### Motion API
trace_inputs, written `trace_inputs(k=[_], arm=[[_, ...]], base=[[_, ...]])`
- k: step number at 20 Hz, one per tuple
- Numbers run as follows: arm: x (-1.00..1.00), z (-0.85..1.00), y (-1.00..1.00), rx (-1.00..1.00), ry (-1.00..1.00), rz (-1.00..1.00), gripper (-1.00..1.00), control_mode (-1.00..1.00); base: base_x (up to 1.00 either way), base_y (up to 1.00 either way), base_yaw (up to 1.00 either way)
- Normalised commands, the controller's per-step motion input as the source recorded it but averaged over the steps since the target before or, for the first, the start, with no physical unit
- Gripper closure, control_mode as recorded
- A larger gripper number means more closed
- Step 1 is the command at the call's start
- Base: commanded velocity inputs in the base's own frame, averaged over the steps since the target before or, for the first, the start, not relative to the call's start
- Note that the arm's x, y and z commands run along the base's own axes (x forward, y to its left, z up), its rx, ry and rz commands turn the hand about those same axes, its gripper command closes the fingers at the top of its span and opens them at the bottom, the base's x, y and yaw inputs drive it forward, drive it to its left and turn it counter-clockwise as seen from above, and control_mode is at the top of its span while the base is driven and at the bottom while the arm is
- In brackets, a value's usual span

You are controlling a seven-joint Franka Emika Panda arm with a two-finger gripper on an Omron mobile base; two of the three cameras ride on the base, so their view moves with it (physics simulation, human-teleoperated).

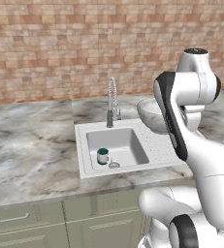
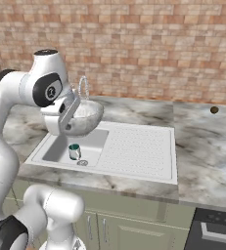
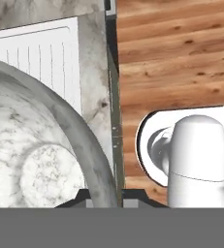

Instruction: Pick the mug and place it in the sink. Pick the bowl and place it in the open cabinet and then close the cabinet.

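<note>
1. Sink served as the landmark: one light grey basin with a ridged drainboard, set into the marbled tabletop below the brick wall.
2. One white mug with a dark green inside stood upright inside the sink basin, near its front left corner and just beside the drain. That half of the task looked done, which would explain why the arm was busy elsewhere.
3. One grey-white marbled bowl hung in the air above the sink, nearer its front edge and well in front of the chrome spring faucet. It was lifted clear of the tabletop, presumably so it could be carried off to the cabinet.
4. The gripper had its jaws nearly closed, pinching the bowl's rim between them; in the hand view the thin wall ran up from between the dark tips, with the bowl's inside to one side. A rim pinch suited a bowl far too wide to span.
5. The tall two-door cabinet could not be made out in these views; shorter sage-green doors and a drawer sat under the sink.
6. One small dark round object lay on the tabletop well to the right of the sink; what it was, I could not tell.
</note>
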Motion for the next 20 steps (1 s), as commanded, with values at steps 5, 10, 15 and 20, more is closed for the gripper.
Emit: trace_inputs(k=[5, 10, 15, 20], arm=[[-0.05, -0.19, -0.33, 0.00, 0.00, -0.21, 1.00, -1.00], [-0.01, -0.01, -0.06, 0.00, 0.00, -0.06, 1.00, 1.00], [0.00, 0.00, 0.00, 0.00, 0.00, 0.00, 1.00, 1.00], [0.00, 0.00, 0.00, 0.00, 0.00, 0.00, 1.00, 1.00]], base=[[0.00, 0.00, 0.00], [0.00, -0.30, -0.41], [0.00, -0.11, -0.92], [0.00, 0.00, -1.00]])
